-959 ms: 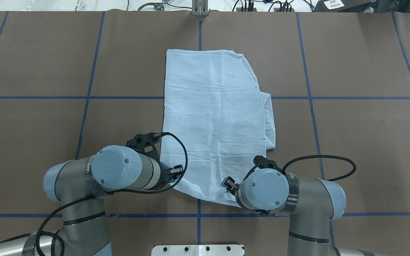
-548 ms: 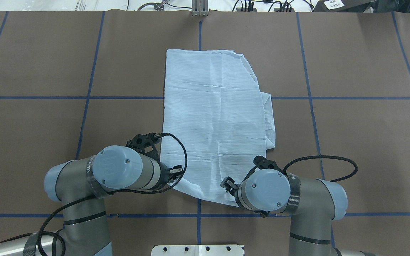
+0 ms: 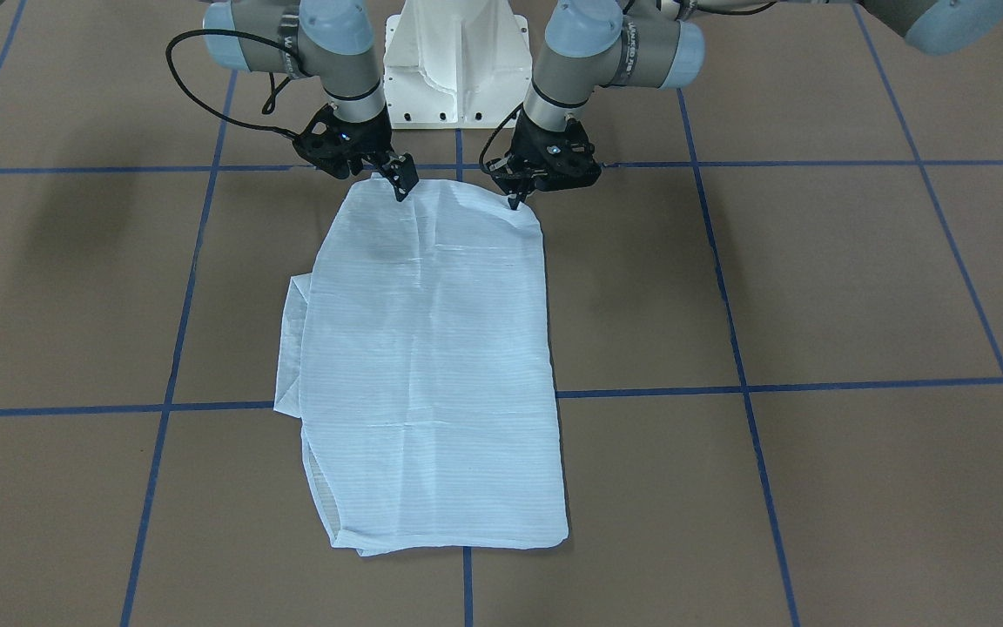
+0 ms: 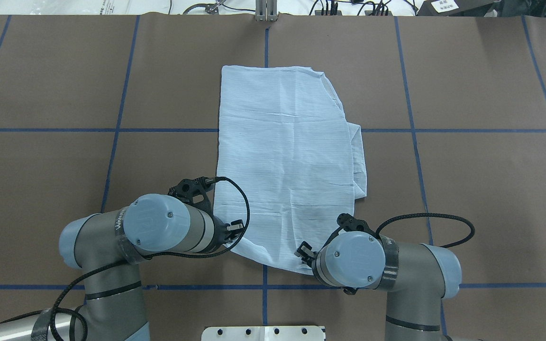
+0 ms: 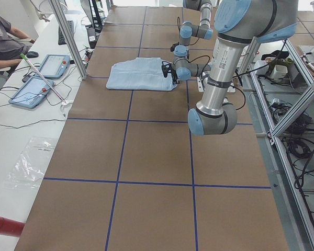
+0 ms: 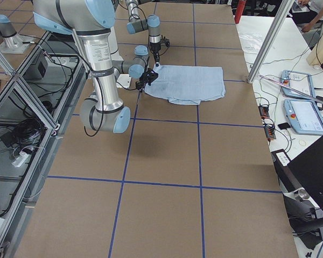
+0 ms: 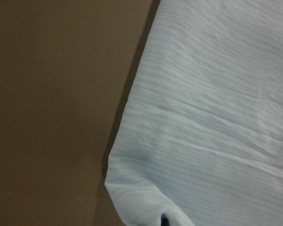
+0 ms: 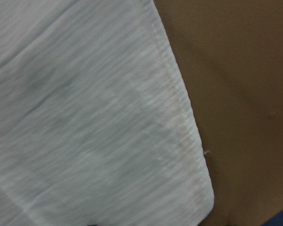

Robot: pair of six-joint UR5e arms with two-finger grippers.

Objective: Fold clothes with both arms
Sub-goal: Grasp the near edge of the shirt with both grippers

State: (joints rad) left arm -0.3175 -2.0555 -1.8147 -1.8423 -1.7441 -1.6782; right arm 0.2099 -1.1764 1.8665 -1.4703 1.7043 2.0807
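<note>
Only the left jaws are closed on the shirt, as you can see from the front: the left gripper pinches the hem corner on the robot's left, and the right gripper is still open at the corner on its right. These two corners are the part of the garment closest to the robot-side edge of the table. Your left wrist camera shows its corner bunched, with a shadow beneath it. From there the shirt lies flat as a long folded panel running toward the operators' edge. A blue tape line passes under its middle. A folded layer sticks out along the robot's-right side, and the far end is a straight fold.
</note>
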